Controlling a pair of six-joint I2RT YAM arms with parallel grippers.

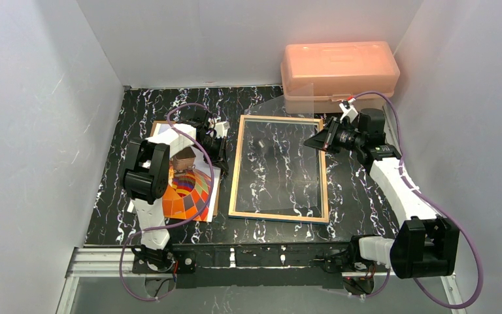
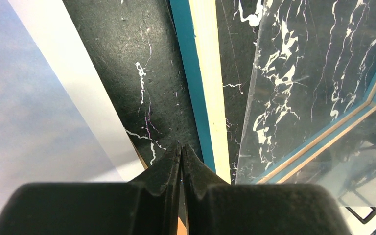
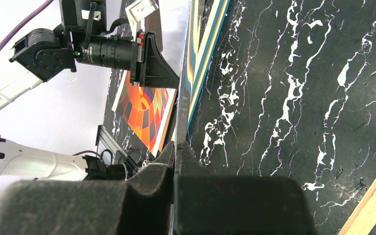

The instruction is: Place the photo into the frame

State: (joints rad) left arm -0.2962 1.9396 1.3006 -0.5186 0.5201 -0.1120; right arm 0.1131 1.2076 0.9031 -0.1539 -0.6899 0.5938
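Observation:
The frame lies flat in the middle of the table, wood-coloured back up; its blue and cream rail shows in the left wrist view. My right gripper is shut on the right edge of the glass pane, which tilts up over the frame; the pane runs edge-on out of the fingers. The photo, an orange-red balloon print, rests on a brown board left of the frame. My left gripper is shut, its tips over black table just beside the photo's white border.
A pink plastic box stands at the back right, behind the right wrist. White walls close in the table on three sides. A metal rail with both arm bases runs along the near edge.

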